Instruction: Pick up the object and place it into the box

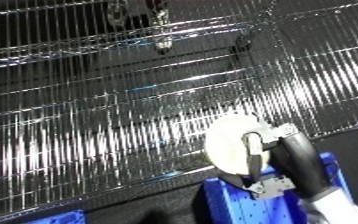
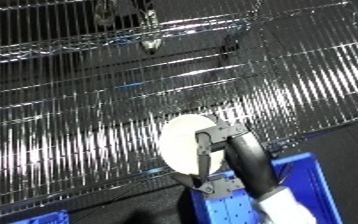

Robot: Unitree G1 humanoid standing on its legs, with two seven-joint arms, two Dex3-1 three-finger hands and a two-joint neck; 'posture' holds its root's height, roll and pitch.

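One pale round object (image 2: 182, 142) in right hand (image 2: 238, 155), above blue bin (image 2: 309, 185).

One robot hand (image 1: 286, 160) was in view, the right one, and it held one round, cream-white disc-shaped object (image 1: 229, 142). One blue bin (image 2: 304, 187) sat below them, with a second blue piece (image 1: 55, 217) showing at the lower left edge. One wire shelving rack (image 1: 113, 100) filled the background, with two shelf levels visible
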